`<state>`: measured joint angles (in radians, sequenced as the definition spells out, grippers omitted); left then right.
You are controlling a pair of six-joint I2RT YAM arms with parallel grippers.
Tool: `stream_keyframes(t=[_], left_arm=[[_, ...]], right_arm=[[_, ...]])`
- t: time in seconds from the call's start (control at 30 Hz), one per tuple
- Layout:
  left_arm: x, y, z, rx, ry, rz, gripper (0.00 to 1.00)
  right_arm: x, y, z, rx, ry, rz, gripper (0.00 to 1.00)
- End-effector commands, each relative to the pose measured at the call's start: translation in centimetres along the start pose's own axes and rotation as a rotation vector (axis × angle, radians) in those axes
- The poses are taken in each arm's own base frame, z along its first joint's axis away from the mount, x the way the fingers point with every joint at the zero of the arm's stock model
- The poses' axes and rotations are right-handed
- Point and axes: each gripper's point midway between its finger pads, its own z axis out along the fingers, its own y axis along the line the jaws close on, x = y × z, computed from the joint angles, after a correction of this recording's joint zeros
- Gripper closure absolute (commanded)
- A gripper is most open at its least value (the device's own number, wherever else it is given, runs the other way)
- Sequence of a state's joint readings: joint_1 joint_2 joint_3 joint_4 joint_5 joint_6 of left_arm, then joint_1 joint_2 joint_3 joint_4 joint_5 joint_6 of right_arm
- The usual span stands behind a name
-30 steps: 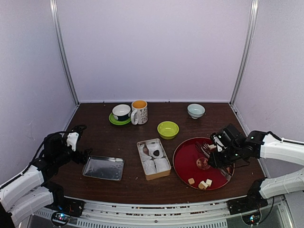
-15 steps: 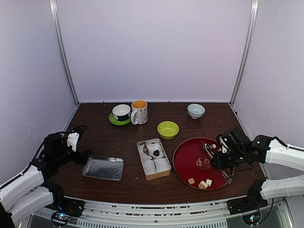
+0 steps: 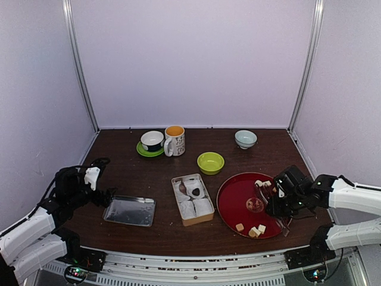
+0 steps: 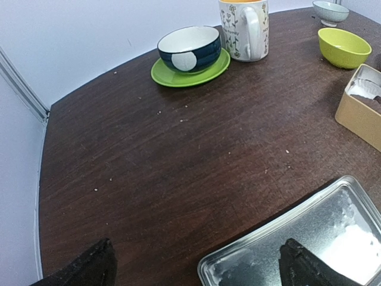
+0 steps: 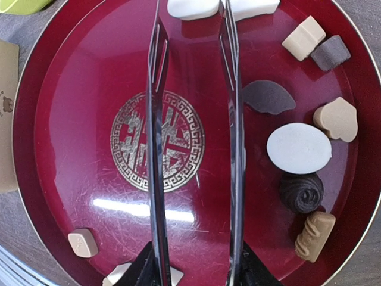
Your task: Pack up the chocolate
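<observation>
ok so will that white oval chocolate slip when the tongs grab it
The white oval chocolate looks smooth and rounded, so it may slip from the thin metal tongs. Lying flat on the glossy red plate, it would probably slide, not roll.

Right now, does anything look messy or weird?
Nothing is broken or tipped. The metal tray has white smudges on it, and little pale crumbs dot the table near it.

Pale lilac walls (image 3: 190, 59), dark wood table (image 3: 119, 173)
</observation>
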<state>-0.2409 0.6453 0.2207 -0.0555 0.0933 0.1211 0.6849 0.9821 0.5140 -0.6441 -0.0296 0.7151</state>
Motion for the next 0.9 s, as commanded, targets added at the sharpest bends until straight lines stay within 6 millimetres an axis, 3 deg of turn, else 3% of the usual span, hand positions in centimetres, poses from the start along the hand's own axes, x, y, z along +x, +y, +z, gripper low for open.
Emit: stream_keyframes(t=[0.0,0.87], left_arm=[[-0.8,-0.1,0.1,0.018,-0.023,0.018,0.02],[-0.7,-0.1,0.1,0.015,-0.021,0.016,0.02]], right_arm=[[-0.7,0.0,0.7,-0.004,-0.021,0.027,0.61],[-4.0,0.5,2.2,0.031,-0.004,-0.029,0.62]])
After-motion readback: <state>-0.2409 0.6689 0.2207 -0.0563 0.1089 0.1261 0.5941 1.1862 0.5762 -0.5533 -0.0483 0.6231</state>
